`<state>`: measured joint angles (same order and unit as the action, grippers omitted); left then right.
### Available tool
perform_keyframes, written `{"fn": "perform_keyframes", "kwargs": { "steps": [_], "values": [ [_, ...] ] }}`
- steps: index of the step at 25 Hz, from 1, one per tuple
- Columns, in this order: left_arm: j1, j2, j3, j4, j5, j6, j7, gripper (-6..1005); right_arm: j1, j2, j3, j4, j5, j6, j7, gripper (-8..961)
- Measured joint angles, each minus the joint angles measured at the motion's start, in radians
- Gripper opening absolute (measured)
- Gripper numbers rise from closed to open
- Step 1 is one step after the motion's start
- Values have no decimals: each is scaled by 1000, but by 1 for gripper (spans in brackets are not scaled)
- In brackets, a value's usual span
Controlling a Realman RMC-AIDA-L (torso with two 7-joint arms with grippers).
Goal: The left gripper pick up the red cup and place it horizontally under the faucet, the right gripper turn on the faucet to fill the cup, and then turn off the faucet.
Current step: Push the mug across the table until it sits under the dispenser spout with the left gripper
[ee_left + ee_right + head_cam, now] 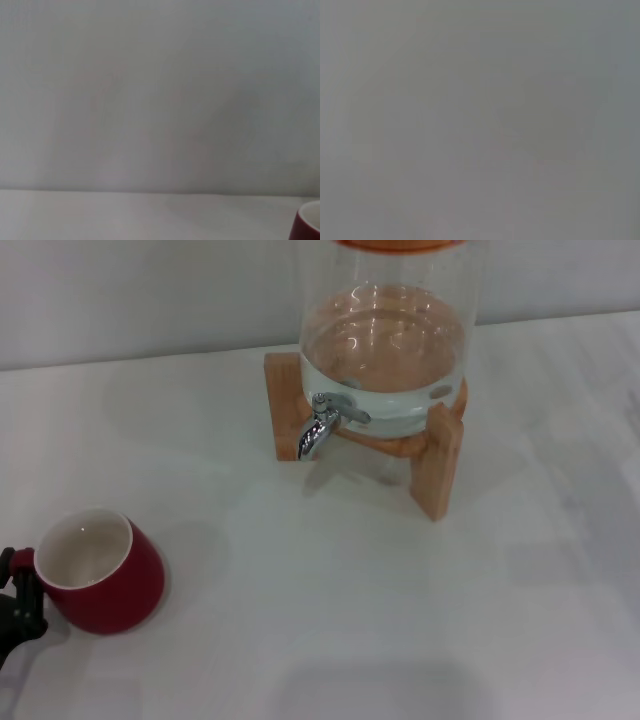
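A white surface (330, 590) runs back to a pale wall. On it sits a big glass jar (385, 340) on a wooden stand (440, 460). The jar has clear water in its lower part. The shiny faucet (322, 425) sticks out at the front, spout down. The red cup (100, 570) stands upright near the left front edge, far from the faucet. Its white inside is empty. The left gripper (18, 605) is right beside the cup handle; I cannot tell how its jaws stand. The right gripper does not show.

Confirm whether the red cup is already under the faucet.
No: the red cup sits far from the faucet, with the left gripper right beside its handle.
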<state>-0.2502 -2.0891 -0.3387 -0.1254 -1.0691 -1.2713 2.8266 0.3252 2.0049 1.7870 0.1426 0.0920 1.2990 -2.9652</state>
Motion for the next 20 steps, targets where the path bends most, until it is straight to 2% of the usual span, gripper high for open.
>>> {"fn": "perform_keyframes", "kwargs": {
  "steps": [9, 20],
  "values": [
    [-9, 2, -2, -31, -27, -32, -1, 155, 0, 0, -1, -3, 0, 2, 0, 679],
    [-138, 3, -13, -48, -75, 74, -1, 155, 0, 2, -8, -1, 0, 3, 0, 679]
  ]
}}
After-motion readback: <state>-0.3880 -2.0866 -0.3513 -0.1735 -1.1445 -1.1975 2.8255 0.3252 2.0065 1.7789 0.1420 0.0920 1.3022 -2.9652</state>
